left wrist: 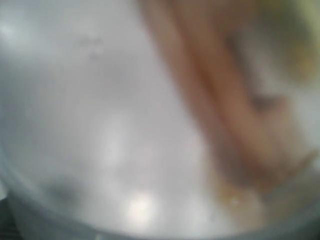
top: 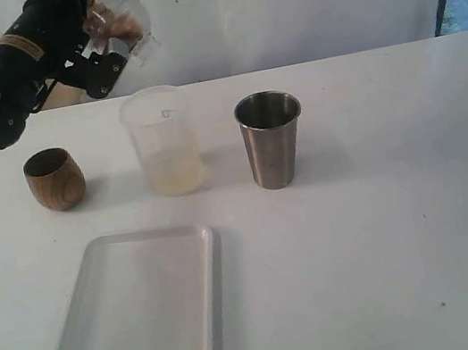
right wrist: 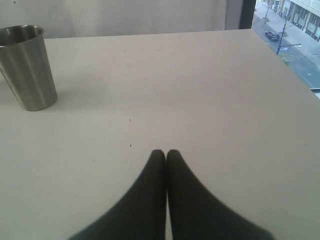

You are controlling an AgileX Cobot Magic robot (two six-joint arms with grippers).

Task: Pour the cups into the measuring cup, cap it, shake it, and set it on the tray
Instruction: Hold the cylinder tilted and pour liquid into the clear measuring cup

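Observation:
My left gripper [top: 105, 36] is raised at the back left, shut on a clear plastic cup [top: 123, 20] that is tilted, with something brownish inside. The left wrist view is a blur of clear plastic [left wrist: 110, 130] with a brown streak. The wooden cup [top: 54, 179] stands upright at the left. The steel tumbler [top: 272, 139] [right wrist: 29, 67] stands upright at the centre. The white tray [top: 150, 236] lies near the front left. My right gripper [right wrist: 166, 152] is shut on nothing, low over bare table and out of the exterior view.
The frosted plastic measuring cup [top: 162, 142] with a little pale liquid at its bottom stands between the wooden cup and the tumbler, just below the raised clear cup. The table's far right edge [right wrist: 280, 65] borders a window.

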